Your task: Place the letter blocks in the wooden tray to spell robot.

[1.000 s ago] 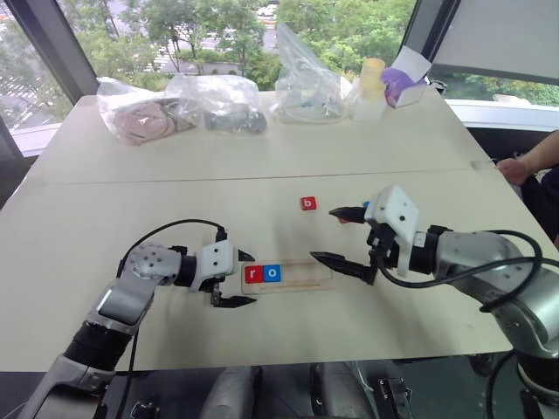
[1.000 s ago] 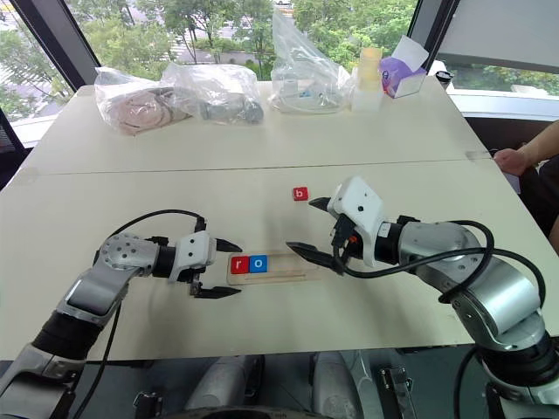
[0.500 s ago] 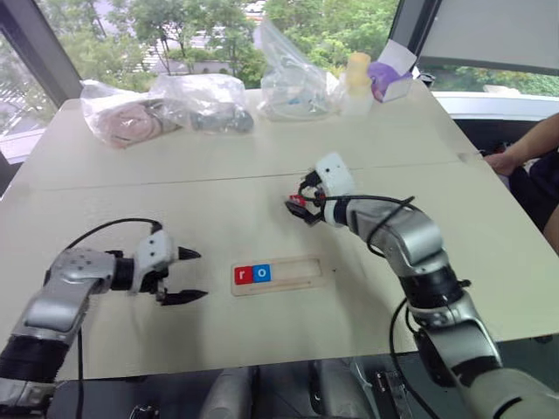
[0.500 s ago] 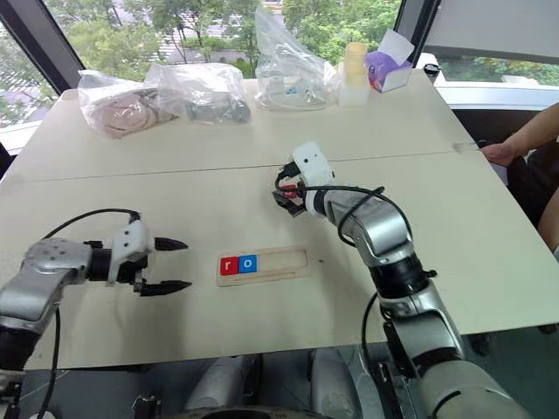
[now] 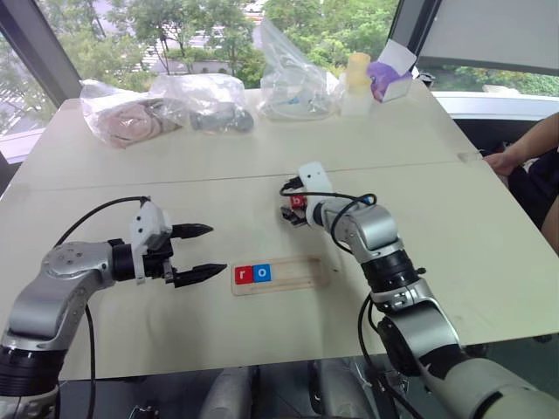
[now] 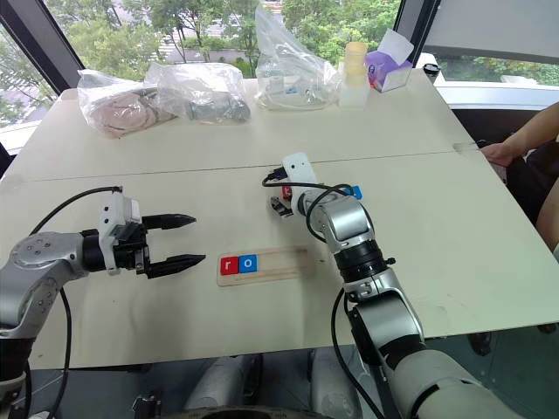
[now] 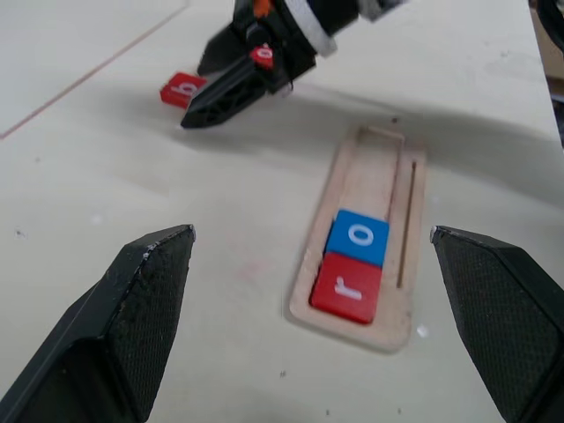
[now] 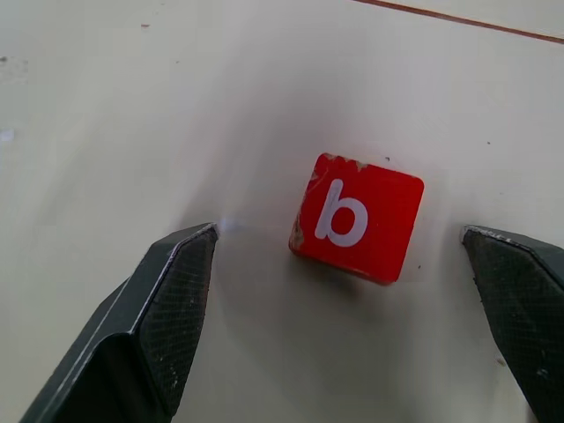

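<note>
Wooden tray (image 5: 280, 273) lying lengthwise left to right, right tool (image 8: 352, 291) released, straddling red b block (image 8: 357, 217), left tool (image 5: 196, 252) released

Far edge of the table (image 5: 105, 196) — plastic bags (image 5: 166, 105), a purple box (image 5: 390, 80).

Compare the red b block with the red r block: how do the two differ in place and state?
The b block lies loose on the table, beyond the wooden tray; the r block sits inside the tray at its end. The b block stands alone between the right end effector's open fingers; the r block touches the blue o block. Both are red tiles with one white letter.
</note>
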Available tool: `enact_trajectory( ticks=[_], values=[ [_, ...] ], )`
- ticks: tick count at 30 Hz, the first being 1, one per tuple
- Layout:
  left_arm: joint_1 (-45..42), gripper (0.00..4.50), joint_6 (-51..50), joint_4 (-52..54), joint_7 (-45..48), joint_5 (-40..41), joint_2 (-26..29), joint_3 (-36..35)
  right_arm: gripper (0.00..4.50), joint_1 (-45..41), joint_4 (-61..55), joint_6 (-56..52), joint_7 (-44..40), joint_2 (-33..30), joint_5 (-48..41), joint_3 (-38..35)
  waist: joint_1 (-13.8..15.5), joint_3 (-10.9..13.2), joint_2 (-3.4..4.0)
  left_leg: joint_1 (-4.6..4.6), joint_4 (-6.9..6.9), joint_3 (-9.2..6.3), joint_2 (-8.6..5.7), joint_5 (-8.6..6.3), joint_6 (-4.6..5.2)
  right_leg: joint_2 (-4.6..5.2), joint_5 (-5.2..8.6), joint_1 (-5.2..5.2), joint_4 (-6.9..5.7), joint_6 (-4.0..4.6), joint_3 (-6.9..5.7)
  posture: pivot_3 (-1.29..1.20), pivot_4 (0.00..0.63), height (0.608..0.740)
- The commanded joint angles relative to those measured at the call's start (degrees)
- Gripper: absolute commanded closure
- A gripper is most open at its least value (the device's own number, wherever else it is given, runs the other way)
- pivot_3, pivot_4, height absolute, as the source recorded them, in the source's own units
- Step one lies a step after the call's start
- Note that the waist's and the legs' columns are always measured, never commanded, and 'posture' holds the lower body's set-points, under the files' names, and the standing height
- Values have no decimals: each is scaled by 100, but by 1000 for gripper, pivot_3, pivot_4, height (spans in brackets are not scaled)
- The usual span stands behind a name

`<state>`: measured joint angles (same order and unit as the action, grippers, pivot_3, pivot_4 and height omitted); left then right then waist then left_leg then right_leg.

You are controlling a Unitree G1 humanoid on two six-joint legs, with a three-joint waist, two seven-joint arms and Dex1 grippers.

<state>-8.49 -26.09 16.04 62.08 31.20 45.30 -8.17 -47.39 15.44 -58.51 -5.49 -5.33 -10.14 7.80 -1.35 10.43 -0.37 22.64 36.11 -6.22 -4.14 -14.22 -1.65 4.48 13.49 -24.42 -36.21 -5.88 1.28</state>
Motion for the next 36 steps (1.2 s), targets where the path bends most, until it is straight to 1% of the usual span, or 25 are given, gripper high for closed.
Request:
enact_trajectory(
  ticks=[1, 2, 5, 6, 8, 9, 10, 11, 13, 17, 18, 20, 22, 24, 26, 28, 31, 33, 36],
  values=[
    [-119, 10, -80, 171, -122, 152, 6, -148, 0, -146, 209, 22, 62, 192, 71, -140, -10, -1, 0, -2, 0, 0, 0, 0, 0, -1, 0, 1, 0, 0, 0, 0, 150, 740],
    [-142, 10, -77, 154, -150, 146, 7, -133, 0, -173, 277, 57, 81, 237, 106, -148, -26, -1, 0, -5, -1, 1, 0, 0, 0, -1, 0, 4, 0, 0, 0, 0, 150, 740],
    [-234, 0, -85, 82, -262, 126, -47, -97, 820, -237, 450, 141, 156, 356, 211, -163, -90, -1, 0, -9, -1, 0, 1, 0, 0, -3, 0, 7, -2, 0, 0, 0, 150, 740],
    [-252, 0, -84, 75, -295, 116, -65, -88, 1199, -246, 483, 154, 166, 381, 244, -159, -105, -1, 0, -9, -1, 0, 1, 0, 0, -3, 0, 7, -2, 0, 0, 0, 150, 740],
    [-269, 0, -93, 85, -350, 108, -95, -61, 2285, -245, 502, 167, 164, 413, 307, -133, -132, -1, 0, -9, -2, 0, 1, 0, 0, -3, 0, 7, -2, 0, 0, 0, 150, 740],
    [-267, 0, -100, 99, -380, 105, -119, -39, 2896, -226, 466, 177, 140, 413, 344, -78, -139, -1, 0, -10, -3, 1, 2, 0, 0, -4, 0, 6, -2, 0, 2, 0, 150, 740],
    [-262, 0, -107, 116, -406, 101, -142, -15, 3320, -188, 395, 188, 97, 390, 374, -24, -144, -1, 1, -10, -6, 1, 2, 0, 0, -5, 0, 5, -2, 0, 3, 0, 150, 740],
    [-254, 0, -114, 133, -423, 106, -163, 9, 3391, -120, 243, 143, -15, 304, 393, 69, -143, -1, 1, -11, -7, 1, 3, 0, 0, -6, 0, 5, -2, 1, 4, 0, 150, 740],
    [-241, 0, -147, 165, -432, 125, -186, 44, 3391, 51, -205, -79, -205, 66, 389, 163, -128, -1, 1, -10, -8, 1, 3, 0, 0, -6, 0, 4, -2, 1, 4, 0, 150, 740],
    [-142, 0, -153, 267, -314, 126, -196, 202, 3391, 755, -2843, -1736, -866, -1069, -187, 10, -23, 1, 5, 6, -3, -3, -4, 0, 0, 3, 1, 1, 4, -1, -1, 0, 150, 740],
    [-125, 0, -145, 275, -298, 115, -201, 235, 3391, 906, -3466, -2203, -1000, -1278, -390, -116, 13, 2, 6, 15, 4, -2, -5, -1, 3, 6, 1, -2, 6, -2, -3, 0, 150, 740],
    [-129, 0, -135, 262, -288, 99, -219, 287, 3391, 1157, -4309, -3061, -1167, -1512, -726, -452, 31, 2, 4, 29, 8, -1, -6, -3, 5, 8, 1, -11, 11, -3, -3, 0, 150, 740],
    [-154, 0, -134, 241, -240, 106, -227, 353, 3391, 1551, -4869, -3377, -1210, -1808, -970, -755, 12, 1, 2, 24, 6, -1, 3, -3, 5, 6, 1, -12, 8, -2, -3, 0, 150, 740],
    [-192, 0, -112, 190, -194, 86, -244, 422, 3391, 2055, -5267, -3399, -1132, -2052, -1213, -1067, 59, -2, 1, 16, 1, -5, 8, -3, 5, 4, 2, -5, 7, 1, -7, 0, 150, 740],
    [-241, 0, -87, 100, -137, 46, -240, 482, 3391, 2518, -5446, -3399, -908, -2034, -1532, -1417, 60, 0, 1, 13, 4, -9, 7, -3, 5, 6, 4, 5, 8, 1, -16, 0, 150, 740],
    [-284, 0, -78, 29, -91, 34, -234, 516, 3391, 2897, -5500, -3399, -653, -1853, -1914, -1721, 42, 0, 0, 15, 9, 1, 3, -2, 6, 6, 3, 5, 10, -1, -10, 0, 150, 740],
    [-366, 0, -65, -51, -69, 5, -257, 559, 3391, 3232, -5457, -3399, -135, -1613, -2273, -1960, 32, 0, 0, 12, 11, 4, 5, -2, 6, 5, 2, 5, 9, -1, -4, 0, 150, 740],
    [-440, 0, -65, -103, -53, -1, -269, 580, 3391, 3356, -5375, -3399, 310, -1403, -2409, -2086, 40, -2, -3, 8, 10, 3, 7, -2, 6, 4, 3, 8, 7, -1, -4, 0, 150, 740],
    [-480, 0, -49, -141, -45, -21, -283, 590, 3391, 3315, -5298, -3399, 679, -1410, -2865, -2173, 43, -2, -3, 4, 10, 3, 6, -2, 6, 3, 3, 13, 8, -1, -4, 0, 150, 740]
  ],
)
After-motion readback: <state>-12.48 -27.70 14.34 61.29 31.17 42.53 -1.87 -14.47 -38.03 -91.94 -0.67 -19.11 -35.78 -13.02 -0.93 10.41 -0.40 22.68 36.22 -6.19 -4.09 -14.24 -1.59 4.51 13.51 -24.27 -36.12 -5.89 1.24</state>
